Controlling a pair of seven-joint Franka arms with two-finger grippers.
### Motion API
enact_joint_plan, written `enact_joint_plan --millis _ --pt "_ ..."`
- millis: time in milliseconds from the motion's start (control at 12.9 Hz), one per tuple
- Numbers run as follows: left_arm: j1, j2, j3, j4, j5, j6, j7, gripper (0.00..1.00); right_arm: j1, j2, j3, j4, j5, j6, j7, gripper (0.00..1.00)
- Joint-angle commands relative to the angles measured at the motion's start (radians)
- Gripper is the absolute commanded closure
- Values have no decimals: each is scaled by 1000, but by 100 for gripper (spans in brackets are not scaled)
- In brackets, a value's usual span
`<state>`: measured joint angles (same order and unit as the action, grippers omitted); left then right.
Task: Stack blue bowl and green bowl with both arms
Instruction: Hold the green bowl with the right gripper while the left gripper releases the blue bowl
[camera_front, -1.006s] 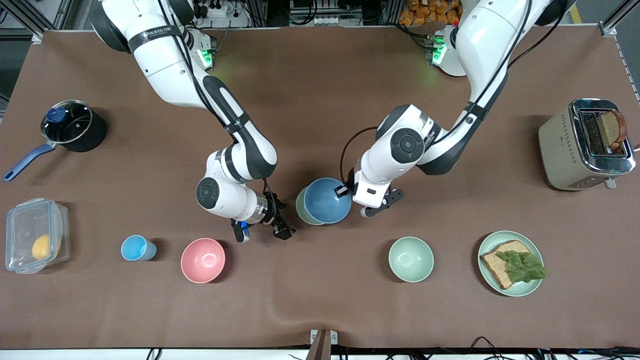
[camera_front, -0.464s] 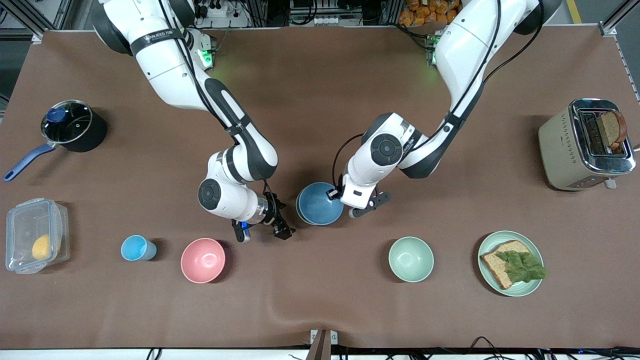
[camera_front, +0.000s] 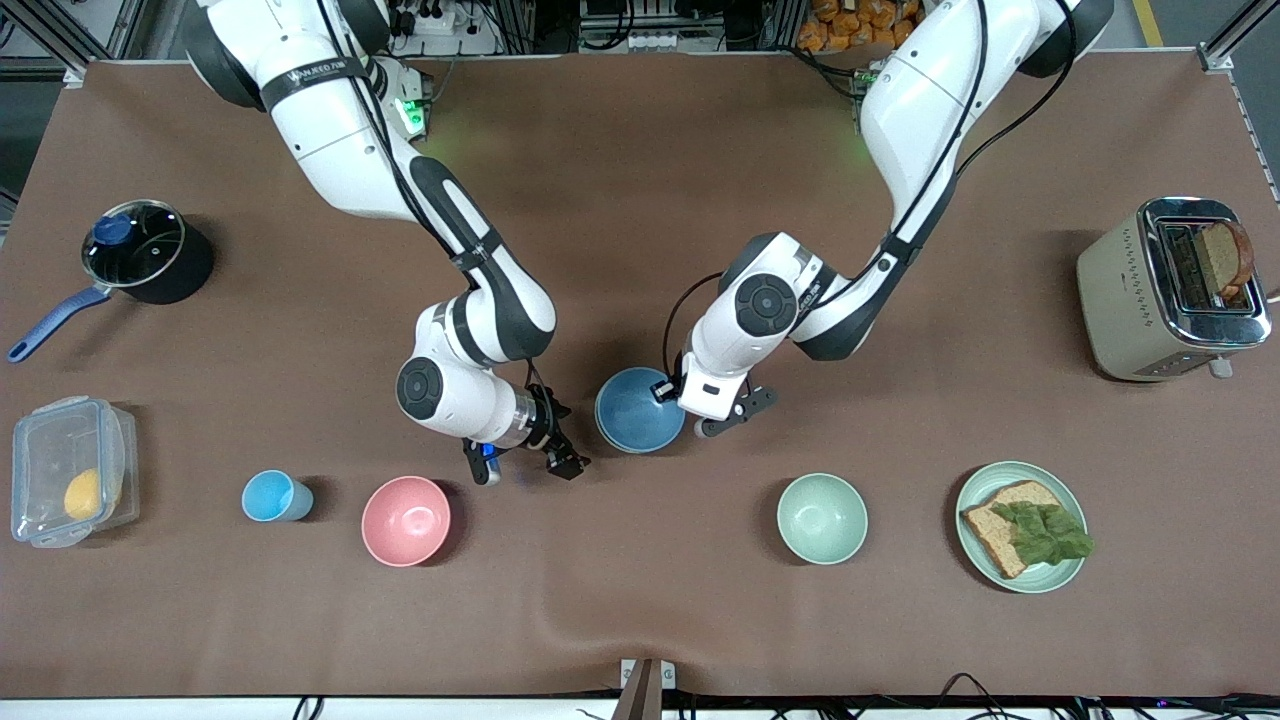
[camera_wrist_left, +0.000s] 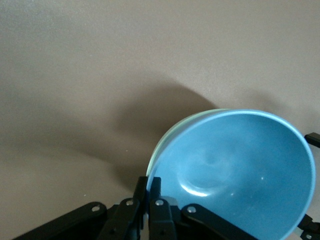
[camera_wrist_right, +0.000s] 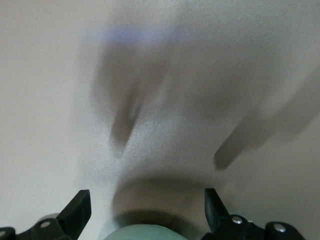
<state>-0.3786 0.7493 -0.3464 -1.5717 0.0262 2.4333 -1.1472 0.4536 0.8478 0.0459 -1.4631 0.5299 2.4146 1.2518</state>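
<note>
The blue bowl (camera_front: 638, 412) sits at mid-table, nested in the green bowl. The green bowl is almost fully covered in the front view. In the left wrist view the blue bowl (camera_wrist_left: 240, 175) fills the lower part, and the green bowl (camera_wrist_left: 162, 142) shows only as a thin rim outside it. My left gripper (camera_front: 668, 392) is shut on the blue bowl's rim at the side toward the left arm's end; it also shows in the left wrist view (camera_wrist_left: 149, 192). My right gripper (camera_front: 525, 462) is open and empty, low over the table beside the bowls, toward the right arm's end. It also shows in the right wrist view (camera_wrist_right: 144, 210).
A pink bowl (camera_front: 405, 520), a light-blue cup (camera_front: 272, 496), a pale mint bowl (camera_front: 822, 518) and a plate (camera_front: 1068, 575) with a sandwich stand nearer the front camera. A toaster (camera_front: 1170, 290), a pot (camera_front: 145, 250) and a plastic box (camera_front: 70, 470) stand at the table's ends.
My left gripper has moved the blue bowl toward the right arm's end and down onto the green bowl, which it now covers. The right arm has not moved.
</note>
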Motion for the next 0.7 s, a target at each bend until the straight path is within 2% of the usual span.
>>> enact_joint_plan --millis 0,619 --pt "-25 9 17 22 29 6 -32 100 11 2 -8 -2 -18 11 17 0" --pt "-32 22 17 21 31 6 -32 100 13 2 -8 -2 -48 11 15 0"
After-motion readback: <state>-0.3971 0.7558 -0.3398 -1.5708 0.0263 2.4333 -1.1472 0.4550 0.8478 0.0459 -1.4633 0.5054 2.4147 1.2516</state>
